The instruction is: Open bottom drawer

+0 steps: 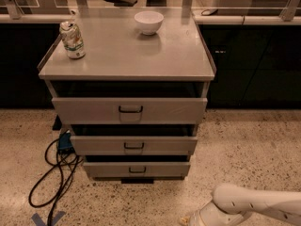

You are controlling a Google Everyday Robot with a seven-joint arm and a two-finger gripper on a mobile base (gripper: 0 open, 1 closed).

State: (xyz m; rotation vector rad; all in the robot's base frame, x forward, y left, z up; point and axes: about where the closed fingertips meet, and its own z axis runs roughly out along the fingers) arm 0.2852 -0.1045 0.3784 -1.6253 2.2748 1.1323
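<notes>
Bottom drawer (pixel 137 169) is sitting lowest of three in the grey desk (pixel 122 55) — narrowest front, black pull at its centre. The hand (pixel 192 218) is hanging at the near right over the speckled floor (pixel 244 145), well apart from the drawer — open or closed, I cannot tell. A can (pixel 72 40) and white bowl (pixel 148 22) are standing on top.

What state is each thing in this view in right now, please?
top drawer, dark gap above its front
middle drawer, dark gap above its front
bottom drawer, not pulled past the middle drawer, nothing touching it
can, upright
bowl, upright
hand, low at bottom right, clear of the drawers
</notes>
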